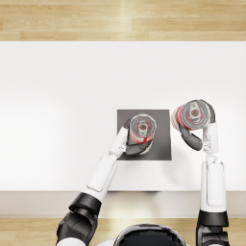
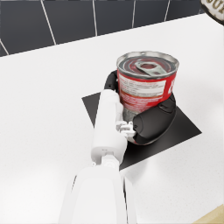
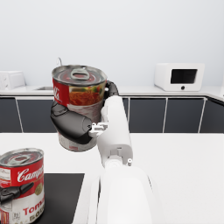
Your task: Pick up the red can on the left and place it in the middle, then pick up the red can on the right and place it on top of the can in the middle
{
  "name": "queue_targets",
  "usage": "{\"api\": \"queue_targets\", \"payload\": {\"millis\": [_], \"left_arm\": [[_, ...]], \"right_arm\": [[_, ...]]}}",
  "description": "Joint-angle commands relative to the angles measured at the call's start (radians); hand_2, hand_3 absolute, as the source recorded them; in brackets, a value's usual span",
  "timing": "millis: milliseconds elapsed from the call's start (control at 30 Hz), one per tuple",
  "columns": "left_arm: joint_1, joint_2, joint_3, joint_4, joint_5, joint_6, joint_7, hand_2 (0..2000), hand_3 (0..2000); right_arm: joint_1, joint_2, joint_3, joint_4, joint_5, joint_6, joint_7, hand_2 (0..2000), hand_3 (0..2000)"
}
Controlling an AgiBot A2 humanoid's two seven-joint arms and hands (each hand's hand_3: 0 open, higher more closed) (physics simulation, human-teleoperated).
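Dark fingers [image 2: 151,124] wrap cylindrical, seemingly metal red can [image 2: 146,85].

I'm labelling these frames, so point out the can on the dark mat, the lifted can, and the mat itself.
Can on the mat [image 2: 146,85]: left wrist view, label.
Lifted can [image 3: 78,89]: right wrist view, label.
Dark mat [image 1: 163,144]: head view, bare corner.

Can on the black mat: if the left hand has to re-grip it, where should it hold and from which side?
Best around the side wall. The can on the mat stands upright on the black mat, pull-tab lid up, so its round label band suits a wrap. Come from its left, where the left hand holds it. The right hand holds the second can raised on the other side.
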Motion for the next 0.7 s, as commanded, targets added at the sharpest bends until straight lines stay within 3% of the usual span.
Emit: {"api": "queue_targets", "payload": {"millis": [33, 100, 200, 233, 267, 333, 367, 533, 567, 633, 700], "left_arm": [[0.009, 0.009, -0.003, 0.053, 0.000, -0.004, -0.052, 2000, 1520], [0.004, 0.012, 0.000, 0.070, 0.000, -0.016, -0.120, 2000, 1520], [0.002, 0.017, 0.010, 0.096, -0.001, -0.031, -0.167, 2000, 1520], [0.037, -0.021, 0.135, 0.108, -0.002, -0.028, -0.177, 639, 1193], [0.012, 0.010, 0.033, 0.112, -0.003, -0.035, -0.185, 0, 867], [-0.002, 0.003, 0.023, 0.090, -0.003, -0.046, -0.189, 0, 213], [-0.012, -0.001, 0.009, 0.068, -0.002, -0.019, -0.188, 0, 0], [-0.131, -0.059, -0.075, -0.239, -0.001, 0.032, -0.183, 0, 0], [-0.165, -0.075, -0.105, -0.319, -0.001, 0.037, -0.157, 0, 0], [-0.233, -0.104, -0.187, -0.474, -0.001, 0.043, -0.002, 0, 0], [-0.290, -0.123, -0.268, -0.596, -0.001, 0.046, 0.078, 0, 0]], "right_arm": [[0.025, -0.003, -0.001, 0.002, 0.000, 0.000, 0.000, 2000, 1520], [0.031, -0.006, 0.001, -0.002, 0.000, 0.000, 0.000, 2000, 1520], [0.034, -0.009, -0.005, -0.007, 0.000, 0.000, 0.000, 2000, 1520], [0.036, -0.011, -0.003, -0.005, 0.000, 0.000, 0.000, 2000, 1520], [0.034, -0.012, 0.002, 0.003, 0.000, -0.001, 0.000, 2000, 1520], [0.042, -0.015, 0.016, 0.019, 0.000, -0.002, 0.000, 2000, 1520], [0.048, -0.017, 0.029, 0.025, 0.000, -0.002, 0.000, 2000, 1520], [0.098, -0.038, 0.129, 0.045, 0.000, -0.001, 0.000, 2000, 1520], [0.105, -0.043, 0.145, 0.046, 0.000, -0.001, 0.000, 2000, 1520], [0.130, -0.056, 0.183, 0.036, 0.000, 0.000, 0.000, 2000, 1520], [0.146, -0.067, 0.220, 0.026, 0.000, 0.002, 0.001, 2000, 1520]]}}
